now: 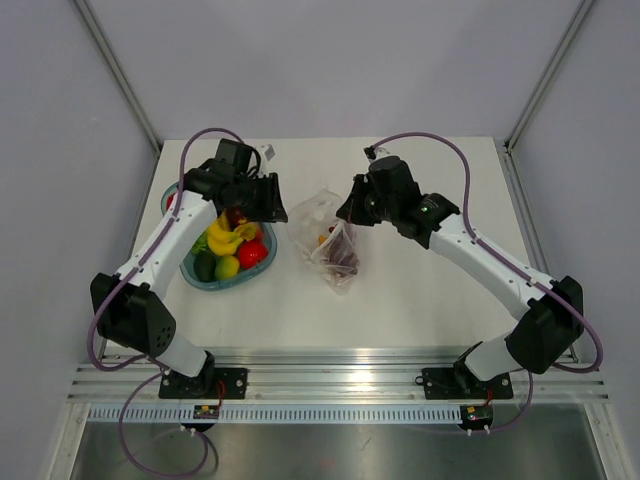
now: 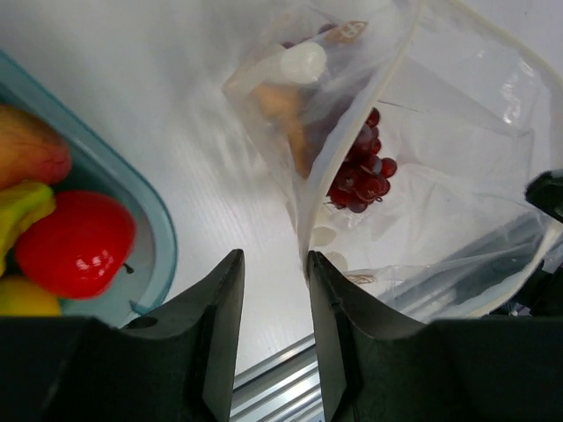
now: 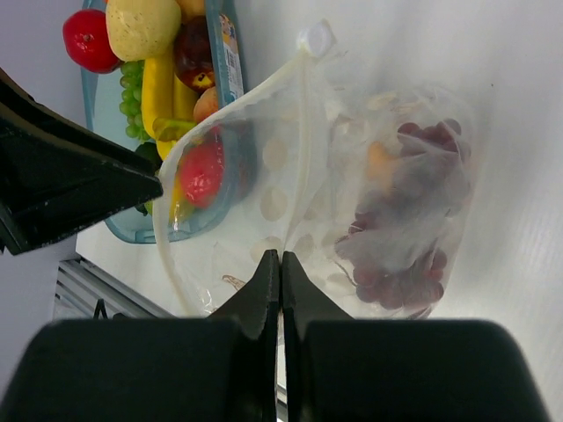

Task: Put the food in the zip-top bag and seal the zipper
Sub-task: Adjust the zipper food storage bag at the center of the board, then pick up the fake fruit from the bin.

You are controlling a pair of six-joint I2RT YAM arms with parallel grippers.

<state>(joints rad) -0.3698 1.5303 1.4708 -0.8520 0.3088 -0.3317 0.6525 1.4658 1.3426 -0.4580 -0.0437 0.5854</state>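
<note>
- The bag (image 1: 330,250) lies on the counter (image 1: 400,310) between my two arms, just right of the bowl (image 1: 215,283). Its long axis runs far to near in the top view.
- Grapes (image 2: 361,171) and an orange piece sit toward its closed near end.
- Its mouth, with the zipper (image 3: 302,132) along the rim, is at the far end. It gapes up and to the left, toward the bowl.
- My right end effector (image 3: 280,268) is pressed together on that rim, pinching it and holding the mouth up.
- My left end effector (image 2: 274,299) is spread and empty, just left of the mouth by the bowl's right edge. I cannot tell whether one finger touches the rim.
- The rest of the food (image 1: 228,245) is piled in the bowl, under and to the left of my left end effector. That makes my left arm the nearer one, and I judge each piece needs only a short carry rightward into the mouth.
</note>
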